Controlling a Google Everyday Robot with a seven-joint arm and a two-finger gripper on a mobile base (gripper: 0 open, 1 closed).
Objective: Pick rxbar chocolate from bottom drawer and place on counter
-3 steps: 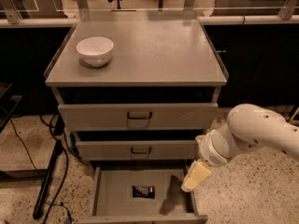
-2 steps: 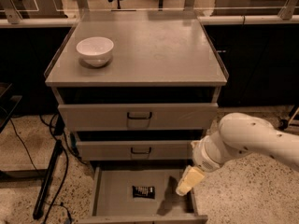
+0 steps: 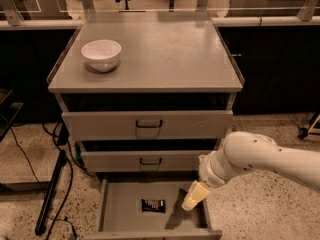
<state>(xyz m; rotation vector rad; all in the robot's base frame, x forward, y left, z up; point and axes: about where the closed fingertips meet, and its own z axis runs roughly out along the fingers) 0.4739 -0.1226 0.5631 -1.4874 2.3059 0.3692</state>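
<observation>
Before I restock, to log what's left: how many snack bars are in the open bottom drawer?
1: the rxbar chocolate lies on the bottom drawer floor, left of the tool hanging over its right side, which may hide more.

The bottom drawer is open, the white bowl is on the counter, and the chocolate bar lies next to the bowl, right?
No. The camera view shows the rxbar chocolate in the open bottom drawer, with the pincer hanging over the drawer beside it. The white bowl is on the counter.
</observation>
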